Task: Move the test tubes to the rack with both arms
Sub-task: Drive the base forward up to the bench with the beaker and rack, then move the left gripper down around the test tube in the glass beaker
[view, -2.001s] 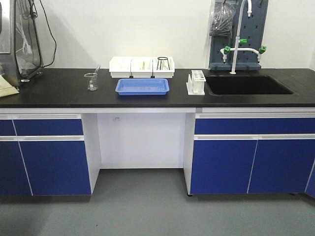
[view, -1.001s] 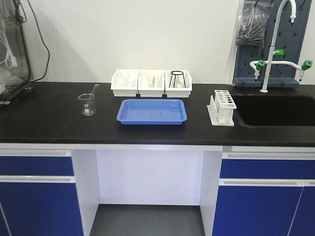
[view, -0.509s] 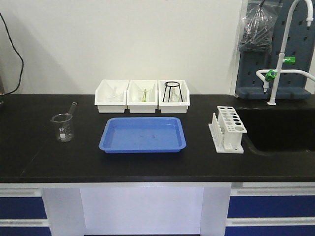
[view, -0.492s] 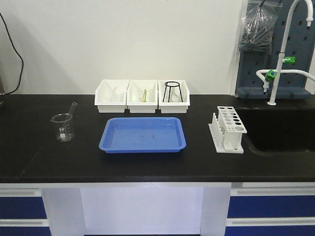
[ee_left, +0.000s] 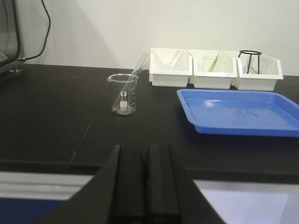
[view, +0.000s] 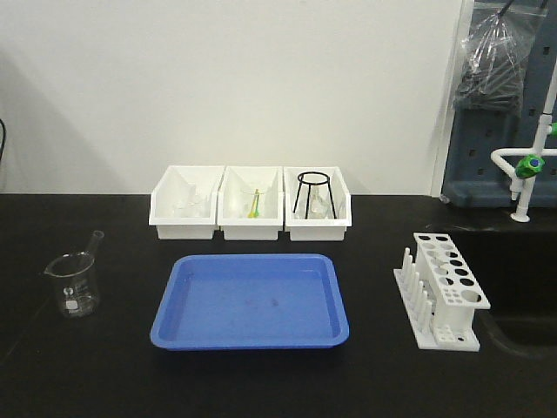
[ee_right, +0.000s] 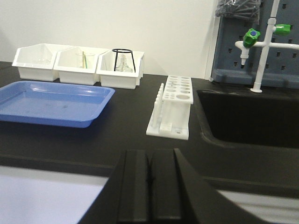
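Note:
One slim clear test tube [view: 91,241] leans in a glass beaker [view: 74,286] at the counter's left; it also shows in the left wrist view [ee_left: 138,68]. The white rack [view: 446,290] stands at the right by the sink, its holes empty, and shows in the right wrist view [ee_right: 172,106]. My left gripper [ee_left: 145,148] is shut and empty, low at the counter's front edge, well short of the beaker [ee_left: 124,94]. My right gripper [ee_right: 149,153] is shut and empty, at the front edge, short of the rack. Neither arm shows in the front view.
A blue tray [view: 251,300] lies mid-counter. Three white bins [view: 184,219] stand behind it, with glassware, and a black wire tripod [view: 313,193] in the right one. A black sink [ee_right: 247,116] and a faucet with green taps [ee_right: 252,37] are at the right.
The front view has moved much closer to the counter: tray, bins, beaker and rack all look larger, and the cabinets have dropped out of view. Nothing on the counter has moved.

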{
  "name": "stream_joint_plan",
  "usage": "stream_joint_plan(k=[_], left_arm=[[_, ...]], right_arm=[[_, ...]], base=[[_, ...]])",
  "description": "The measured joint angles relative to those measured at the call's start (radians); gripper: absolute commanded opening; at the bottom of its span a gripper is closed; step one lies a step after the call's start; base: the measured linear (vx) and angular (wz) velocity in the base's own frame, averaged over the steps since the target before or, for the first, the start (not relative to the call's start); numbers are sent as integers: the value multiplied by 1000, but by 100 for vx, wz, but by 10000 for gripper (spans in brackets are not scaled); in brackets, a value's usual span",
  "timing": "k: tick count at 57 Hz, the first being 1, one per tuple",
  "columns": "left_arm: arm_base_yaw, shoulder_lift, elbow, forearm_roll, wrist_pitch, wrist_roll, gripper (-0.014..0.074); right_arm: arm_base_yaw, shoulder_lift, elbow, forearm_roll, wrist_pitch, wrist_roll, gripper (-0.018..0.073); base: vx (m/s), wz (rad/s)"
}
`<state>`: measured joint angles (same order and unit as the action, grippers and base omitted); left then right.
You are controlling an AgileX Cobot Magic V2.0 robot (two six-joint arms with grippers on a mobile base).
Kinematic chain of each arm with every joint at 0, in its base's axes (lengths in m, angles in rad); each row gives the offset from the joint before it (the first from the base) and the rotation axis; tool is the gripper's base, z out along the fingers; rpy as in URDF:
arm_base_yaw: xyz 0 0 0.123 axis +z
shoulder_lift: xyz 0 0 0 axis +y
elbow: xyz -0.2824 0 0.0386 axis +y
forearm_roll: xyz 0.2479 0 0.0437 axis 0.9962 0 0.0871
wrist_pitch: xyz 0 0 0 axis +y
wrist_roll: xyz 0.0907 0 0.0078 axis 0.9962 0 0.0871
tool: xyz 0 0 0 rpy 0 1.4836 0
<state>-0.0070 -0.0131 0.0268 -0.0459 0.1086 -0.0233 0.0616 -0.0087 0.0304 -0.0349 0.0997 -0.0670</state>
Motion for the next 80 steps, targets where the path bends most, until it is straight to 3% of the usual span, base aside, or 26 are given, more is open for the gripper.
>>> stream_joint_plan(k=[38,80], left_arm=[[0,0,0,0,0,0,-4],[0,0,0,0,0,0,-4]], right_arm=[[0,0,0,0,0,0,-8],[0,0,0,0,0,0,-8]], base=[[31,-3],[11,0]])
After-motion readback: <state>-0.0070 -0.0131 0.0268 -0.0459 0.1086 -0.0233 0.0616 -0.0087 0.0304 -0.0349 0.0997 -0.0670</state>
